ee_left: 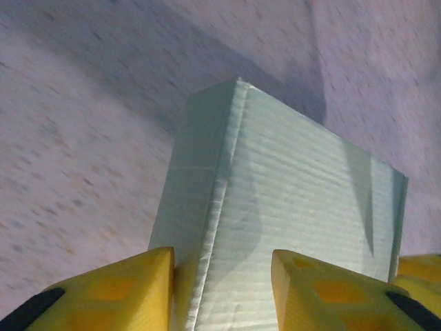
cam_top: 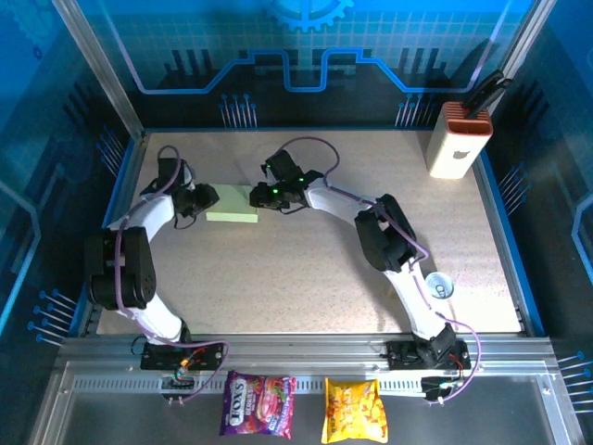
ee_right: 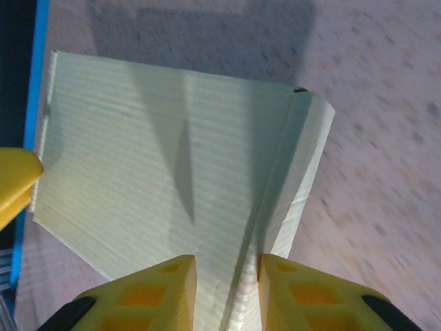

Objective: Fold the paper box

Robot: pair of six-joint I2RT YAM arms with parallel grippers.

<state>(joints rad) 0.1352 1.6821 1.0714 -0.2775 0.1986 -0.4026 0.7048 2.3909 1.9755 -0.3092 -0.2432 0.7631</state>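
- Paper box [cam_top: 232, 206]: pale green card, and it looks already stood up into its shallow rectangular shape. It lies flat on the table [cam_top: 315, 278], left of centre toward the far side, directly between my two grippers.
- Left gripper [cam_top: 204, 198] is at the box's left end. On its wrist camera the yellow fingers [ee_left: 124, 289] straddle a raised corner seam with card between them. The jaws stand part-way apart, and I can't tell if they're biting the card or just bracketing it.
- Right gripper [cam_top: 258, 197] is at the opposite end. Its fingers [ee_right: 148, 296] sit either side of a fold line, with a narrower gap. I can't confirm a clamp here either.
- Step, my read: late stage, setting the end-wall creases with both ends worked at once.
- The next move calls for a squeeze square to each seam, with the arms balanced so the box doesn't slide or skew. Force should be light, since thin card should buckle easily. After that, I'd let go and check the walls stand unaided.
- Further out there's a drink can [cam_top: 440, 285] beside the right arm and a white block with orange ribbed top [cam_top: 459, 139] in the far right corner. A purple sweets packet [cam_top: 258, 403] and a yellow snack packet [cam_top: 354, 410] sit by the near rail. All are well apart from the box, so I don't expect any interference.
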